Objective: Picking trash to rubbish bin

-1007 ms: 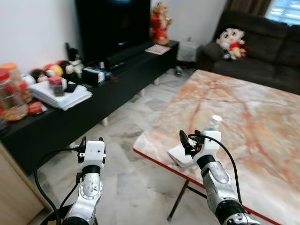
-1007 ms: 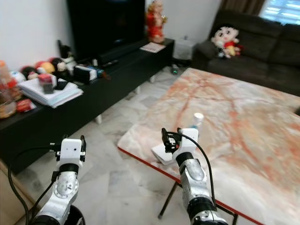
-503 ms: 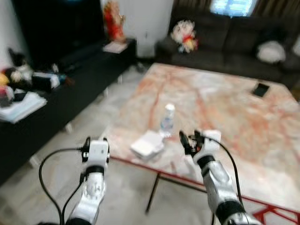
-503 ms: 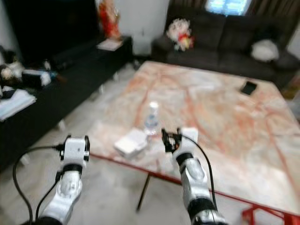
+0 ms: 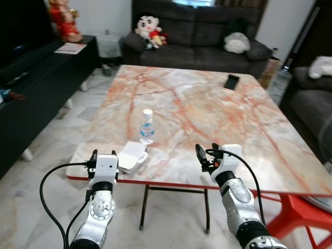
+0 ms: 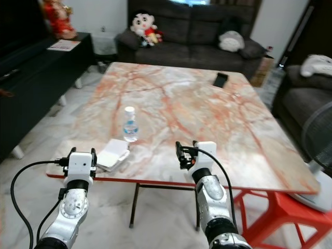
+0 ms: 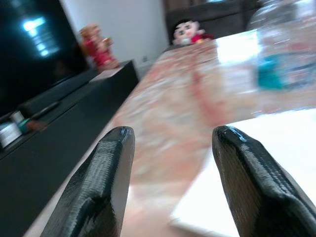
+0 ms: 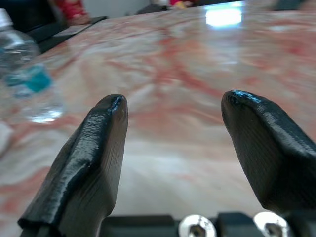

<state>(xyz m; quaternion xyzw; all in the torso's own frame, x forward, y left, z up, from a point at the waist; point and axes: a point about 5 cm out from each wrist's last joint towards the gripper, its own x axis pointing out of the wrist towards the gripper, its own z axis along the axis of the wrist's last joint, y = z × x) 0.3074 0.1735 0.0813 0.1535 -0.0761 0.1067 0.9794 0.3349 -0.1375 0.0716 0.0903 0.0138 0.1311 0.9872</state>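
Both claws hover spread wide and empty at the marble tabletop's (image 5: 218, 104) near edge, the left claw (image 5: 102, 154) nearest the white packet (image 5: 132, 154) and water bottle (image 5: 147, 126), seemingly lining up a grab.

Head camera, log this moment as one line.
left gripper open, empty | right gripper open, empty | bottle upright on table | white box beside it

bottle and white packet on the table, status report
Both grippers open, empty: left gripper by the white packet, right gripper at the table edge. Bottle upright behind the packet. Nothing between.
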